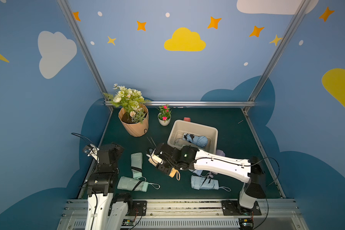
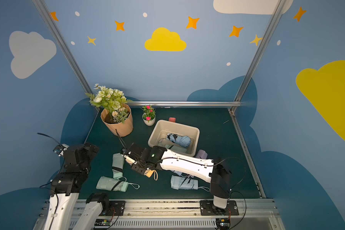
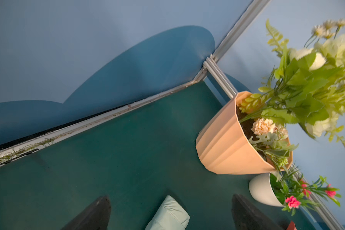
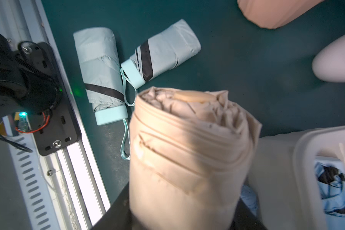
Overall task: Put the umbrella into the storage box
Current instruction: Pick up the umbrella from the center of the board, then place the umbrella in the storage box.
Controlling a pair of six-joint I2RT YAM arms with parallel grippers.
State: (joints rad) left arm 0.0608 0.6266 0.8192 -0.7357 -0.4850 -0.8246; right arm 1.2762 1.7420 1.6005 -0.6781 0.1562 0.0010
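Note:
My right gripper is shut on a folded beige umbrella, held well above the green mat beside the near left corner of the cream storage box. A light blue umbrella lies inside the box. Two mint umbrellas lie at the front left, and another blue umbrella lies at the front right. My left gripper hangs open over the tip of a mint umbrella, apart from it.
A peach faceted flower pot and a small white pot stand at the back left. A lavender umbrella rests against the box's near side. A red object sits behind the box. Metal rails edge the mat.

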